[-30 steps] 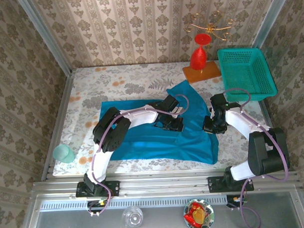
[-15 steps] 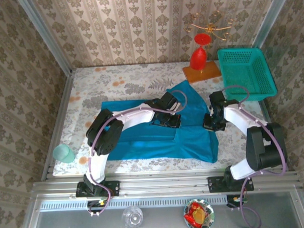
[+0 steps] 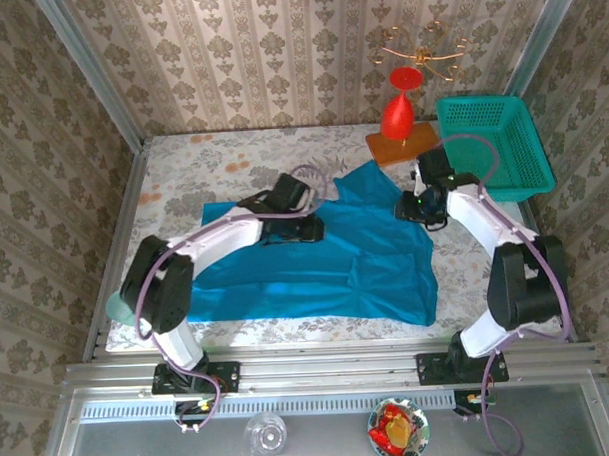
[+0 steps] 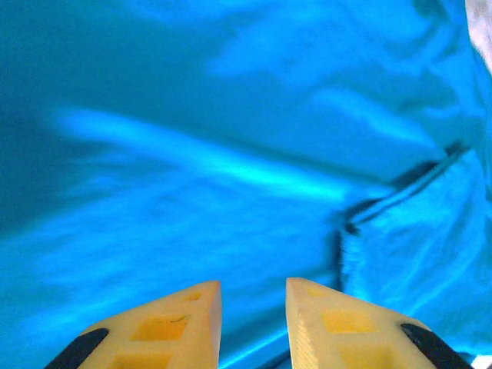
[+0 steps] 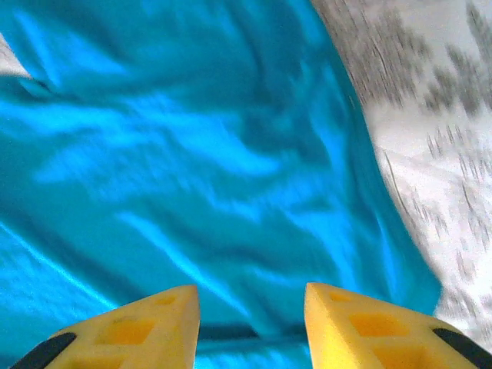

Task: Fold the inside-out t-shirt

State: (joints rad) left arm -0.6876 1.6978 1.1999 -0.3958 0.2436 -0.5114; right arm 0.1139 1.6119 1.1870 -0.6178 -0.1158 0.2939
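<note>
The inside-out t-shirt [image 3: 316, 273] is bright blue and lies spread across the middle of the flowered table, one corner reaching toward the far side. My left gripper [image 3: 303, 231] hovers over the shirt's far middle part. In the left wrist view its yellow fingers stand apart around the left gripper [image 4: 252, 283], open, with only t-shirt [image 4: 231, 138] cloth and a hem seam below. My right gripper [image 3: 412, 210] is above the shirt's far right edge. In the right wrist view the right gripper [image 5: 251, 288] is open, with nothing between the fingers, over the t-shirt [image 5: 192, 154] beside bare tablecloth.
A teal mesh basket [image 3: 492, 146] stands at the far right corner. A red goblet [image 3: 399, 113] hangs upside down over a wooden board [image 3: 412, 144] next to it. A pale green cup [image 3: 127, 307] stands at the table's left front corner. Metal frame rails border the table.
Both grippers have opened and let go of the cloth. The left gripper moved left and farther back; the right gripper moved toward the far side. The shirt lies flatter.
</note>
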